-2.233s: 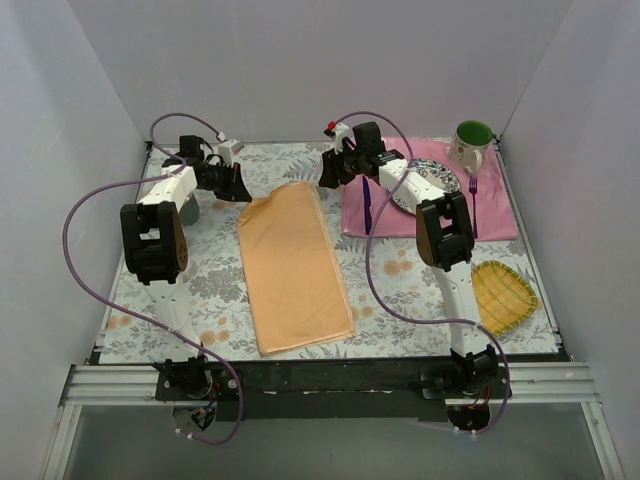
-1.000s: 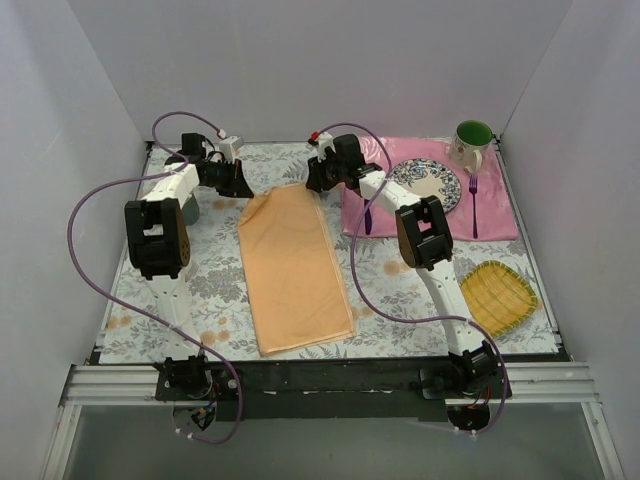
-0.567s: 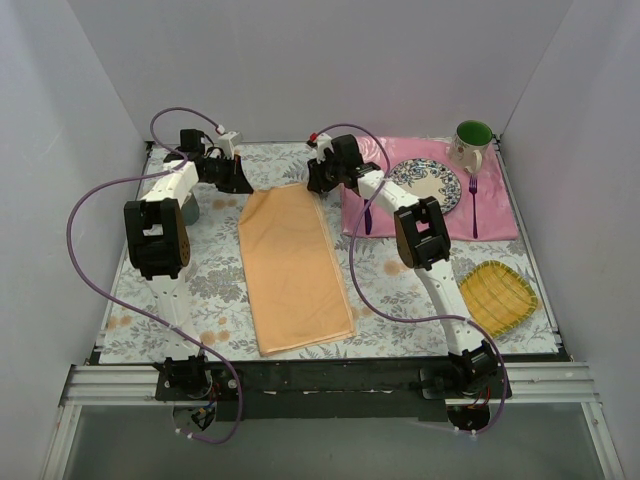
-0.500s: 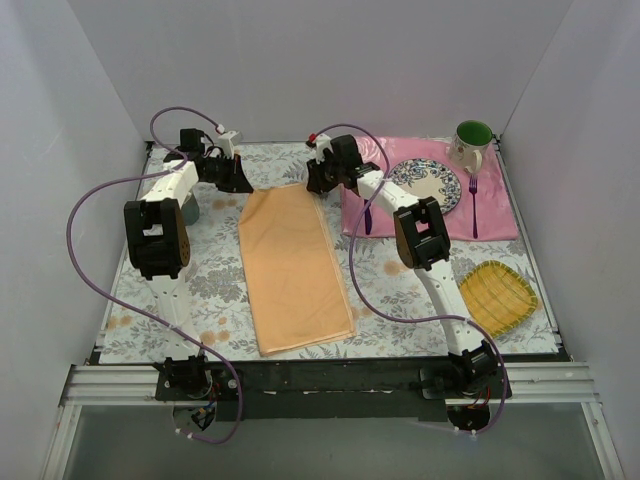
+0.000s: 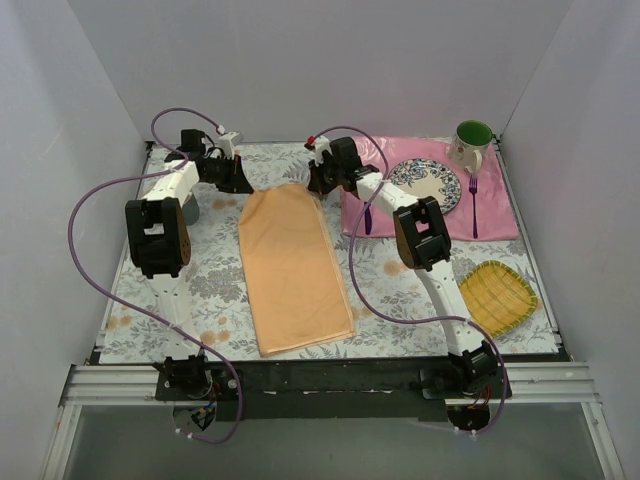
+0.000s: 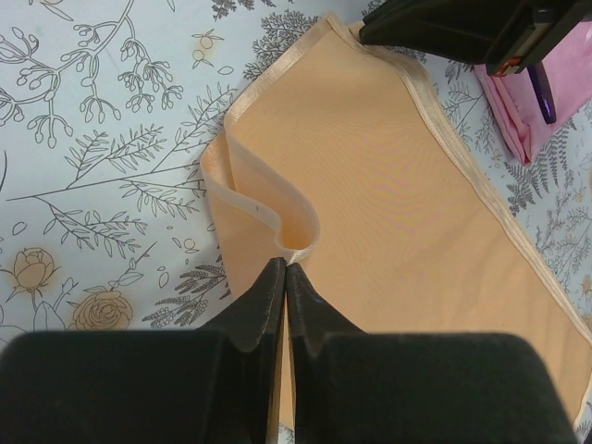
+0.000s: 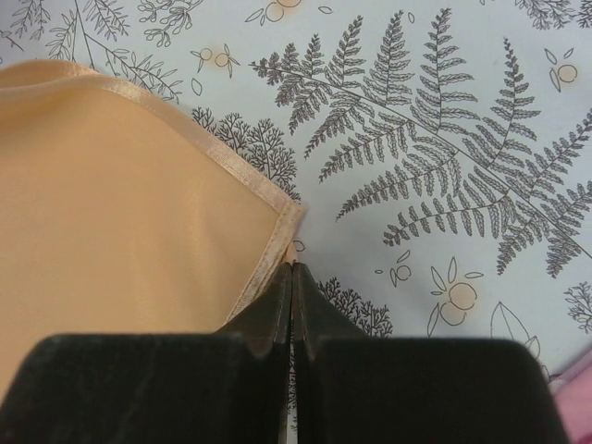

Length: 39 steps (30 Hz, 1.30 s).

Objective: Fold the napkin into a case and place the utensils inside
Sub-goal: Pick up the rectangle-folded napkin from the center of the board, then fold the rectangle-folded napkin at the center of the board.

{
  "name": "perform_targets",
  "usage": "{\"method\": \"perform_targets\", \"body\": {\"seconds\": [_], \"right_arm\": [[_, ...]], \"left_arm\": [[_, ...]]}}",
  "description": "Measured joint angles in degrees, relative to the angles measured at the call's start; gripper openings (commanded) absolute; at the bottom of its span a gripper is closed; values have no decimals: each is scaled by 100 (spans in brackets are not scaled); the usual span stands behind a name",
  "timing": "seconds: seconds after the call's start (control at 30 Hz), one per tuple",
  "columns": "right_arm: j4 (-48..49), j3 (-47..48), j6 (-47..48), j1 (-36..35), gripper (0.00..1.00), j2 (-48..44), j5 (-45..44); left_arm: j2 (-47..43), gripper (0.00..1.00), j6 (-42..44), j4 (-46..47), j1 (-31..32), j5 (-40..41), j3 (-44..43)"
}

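The peach-orange napkin (image 5: 295, 265) lies folded into a long strip down the middle of the table. My left gripper (image 5: 240, 186) is at its far left corner. In the left wrist view that gripper (image 6: 286, 266) is shut on the napkin (image 6: 388, 176), with a raised loop of hem just ahead of the fingertips. My right gripper (image 5: 318, 184) is at the far right corner, and in the right wrist view it (image 7: 293, 265) is shut on the hemmed corner of the napkin (image 7: 120, 203). The dark purple knife (image 5: 367, 216) and the purple fork (image 5: 473, 205) lie on the pink placemat (image 5: 500, 225).
A patterned plate (image 5: 427, 183) sits on the placemat between knife and fork. A green-lined mug (image 5: 472, 143) stands at the back right. A yellow woven mat (image 5: 503, 297) lies at the right front. White walls enclose the floral tablecloth (image 5: 200, 285) on three sides.
The right arm moved left from the placemat to the napkin's far right corner, and its gripper has just shut on that corner. The left gripper has stayed shut.
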State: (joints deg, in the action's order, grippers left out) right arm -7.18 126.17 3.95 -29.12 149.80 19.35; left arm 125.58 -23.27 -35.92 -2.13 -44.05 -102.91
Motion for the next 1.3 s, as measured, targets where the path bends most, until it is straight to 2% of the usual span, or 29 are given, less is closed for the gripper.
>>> {"method": "perform_targets", "body": {"seconds": [0.43,0.6,0.9,1.03,1.17,1.3], "right_arm": [[44,-160,-39,361,1,-417,264],[-44,-328,-96,361,1,-704,490],[-640,-1384,-87,352,1,-1729,1054],[-1099,-2074,20,352,1,-2326,1390],[-1574,-3034,225,337,1,-3027,1797],[-2168,-4133,629,240,1,-3858,2127]], "left_arm": [[61,0,15,24,0,-166,-232],[52,0,350,-400,0,-319,-247],[-435,0,1364,-1572,0,-562,66],[-940,0,2186,-2420,0,-697,601],[-1670,0,3040,-3303,0,-798,1510],[-2610,0,3703,-3740,61,-693,2463]]}}
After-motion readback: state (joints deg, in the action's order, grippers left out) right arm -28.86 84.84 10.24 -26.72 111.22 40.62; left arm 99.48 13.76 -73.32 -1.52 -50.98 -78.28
